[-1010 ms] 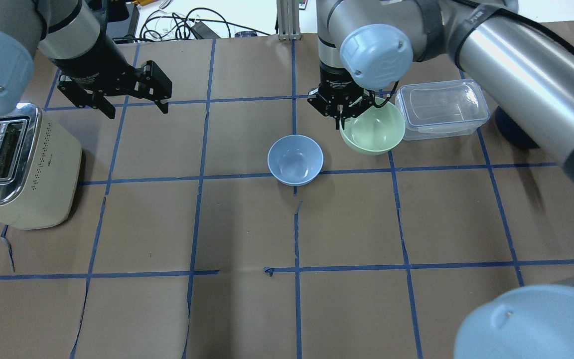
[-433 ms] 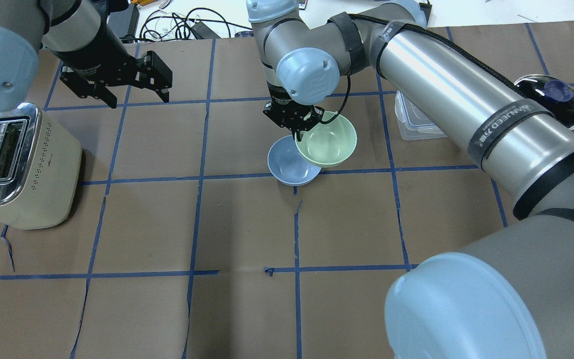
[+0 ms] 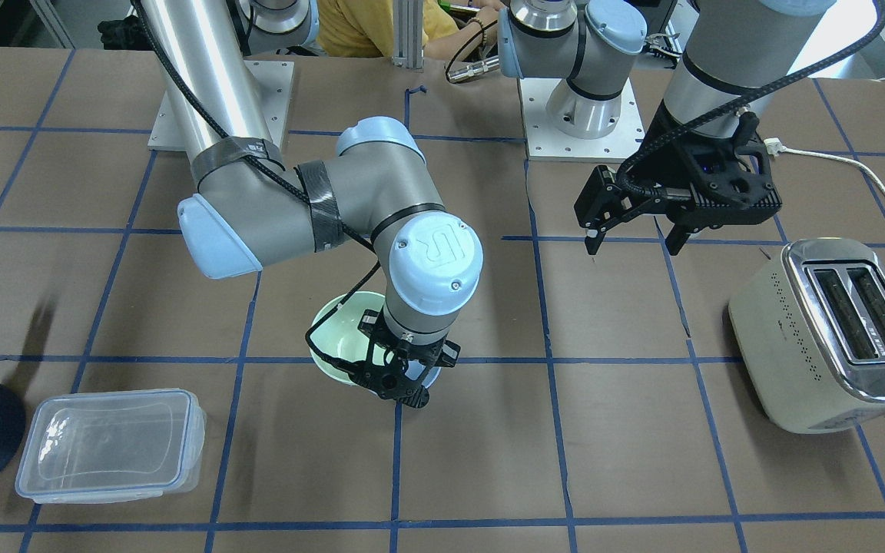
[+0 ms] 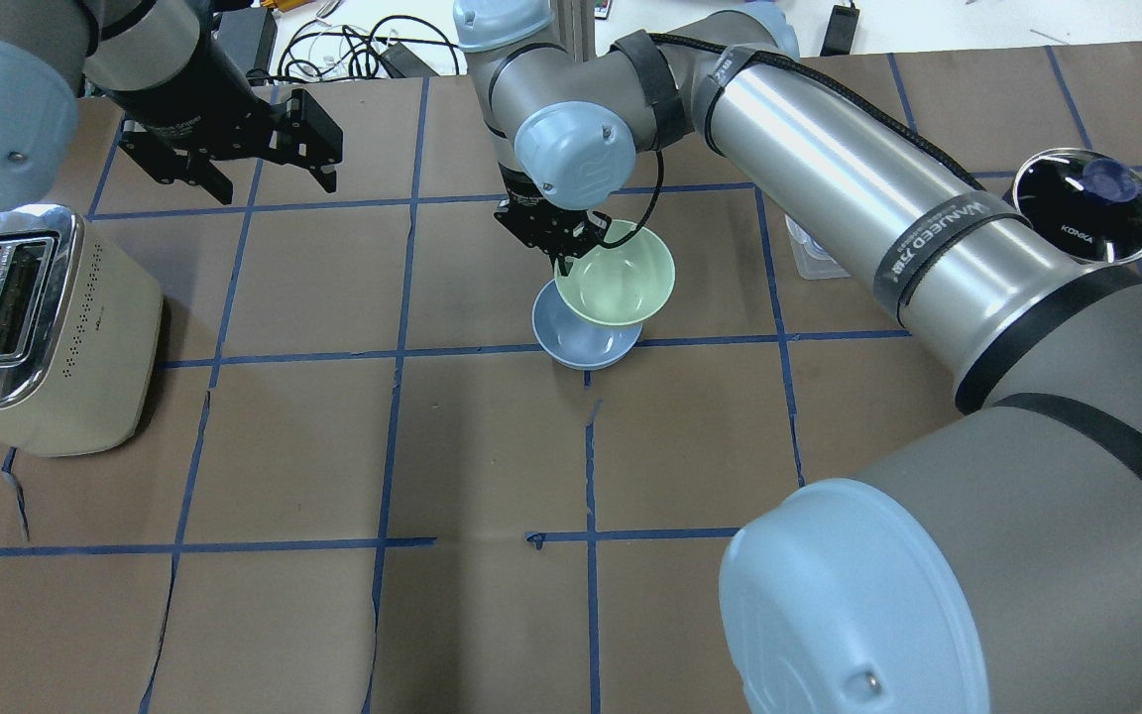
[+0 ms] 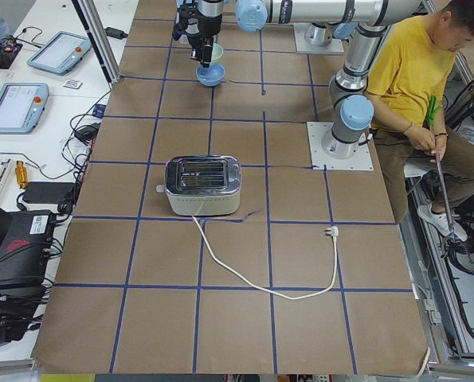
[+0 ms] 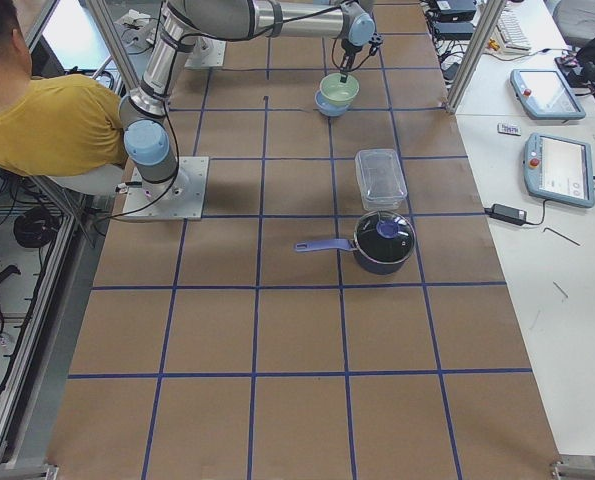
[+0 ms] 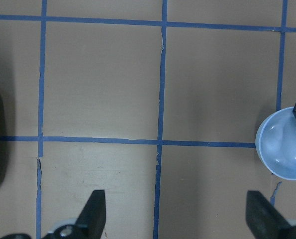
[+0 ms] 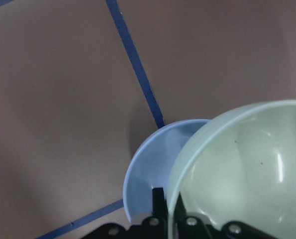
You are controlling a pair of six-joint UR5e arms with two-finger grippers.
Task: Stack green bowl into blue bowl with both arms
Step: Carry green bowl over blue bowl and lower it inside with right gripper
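**A:** Green bowl (image 4: 617, 280): where now?

**B:** Hangs over the blue bowl (image 4: 581, 349), covering most of it, seemingly offset a little toward the robot's right. Not yet seated, to judge from the blue crescent showing beneath in the right wrist view. Pinched at the rim by the right gripper (image 4: 561, 256), fingers closed on the wall.

**A:** Changed in the last second?

**B:** Carried across from beside the clear container (image 3: 108, 442) to above the blue bowl, itself unmoved on its taped line. Leaves, probably, a small shift to centre, a descent and a release.

**A:** And the left gripper (image 4: 276, 188)?

**B:** Spread wide, holding nothing, well apart from both bowls, above the table beyond the toaster (image 4: 36, 327).

**A:** Surfaces and shapes?

**B:** Matching round bowls, smooth and glossy, highlights on the inner curves. Likely to nest readily, yet to slide if dropped off-centre. Beneath, matte brown paper (image 4: 333, 446) gridded with blue tape (image 4: 402, 352). Alongside, cream toaster with chrome top, dark lidded saucepan (image 4: 1086, 203).
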